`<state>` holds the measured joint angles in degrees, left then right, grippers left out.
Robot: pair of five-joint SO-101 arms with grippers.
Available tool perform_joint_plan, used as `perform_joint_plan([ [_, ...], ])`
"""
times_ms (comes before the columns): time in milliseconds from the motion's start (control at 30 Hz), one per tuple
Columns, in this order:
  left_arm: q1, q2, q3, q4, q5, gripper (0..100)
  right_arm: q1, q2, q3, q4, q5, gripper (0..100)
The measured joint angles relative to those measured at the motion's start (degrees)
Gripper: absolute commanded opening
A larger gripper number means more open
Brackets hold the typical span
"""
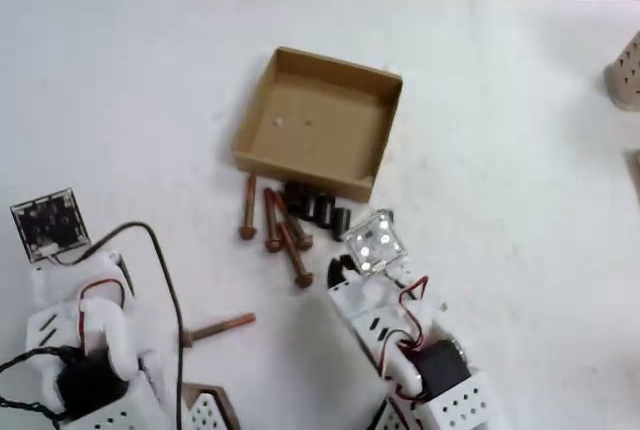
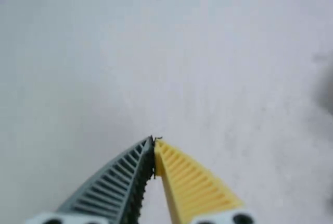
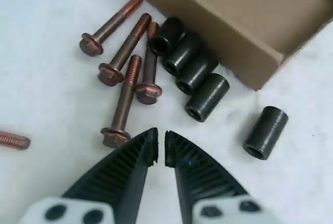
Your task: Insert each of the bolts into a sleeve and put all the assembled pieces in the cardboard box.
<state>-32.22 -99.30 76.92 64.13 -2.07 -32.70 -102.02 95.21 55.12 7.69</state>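
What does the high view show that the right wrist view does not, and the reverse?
The high view adds the left arm and the whole cardboard box. The right wrist view adds the right pincer, tips slightly apart. Both show the box's near wall, four bolts together, the sleeves and a lone bolt.

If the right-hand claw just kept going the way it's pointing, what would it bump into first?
Probably the copper bolts just ahead of the right gripper, a bolt head first. The black sleeves and the cardboard box lie beyond. Its height over the table is unclear.
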Motion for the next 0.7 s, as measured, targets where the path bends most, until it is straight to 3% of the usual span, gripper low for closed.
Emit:
perform_joint_plan([
  [100,0.0,8.6,-6.9,0.5,0.1,2,-5.5,0.0,0.0,-0.4,5.5,10.4],
  [333,-0.1,38.4,-21.3,0.0,5.4,2,-16.5,0.0,0.0,-6.5,6.1,4.6],
  [500,0.0,57.8,-29.5,-1.0,6.5,2,-20.8,0.0,0.0,-7.2,8.7,11.0],
  [700,-0.5,76.3,-38.2,-1.1,12.1,2,-23.9,0.0,0.3,-7.2,9.2,11.1],
])
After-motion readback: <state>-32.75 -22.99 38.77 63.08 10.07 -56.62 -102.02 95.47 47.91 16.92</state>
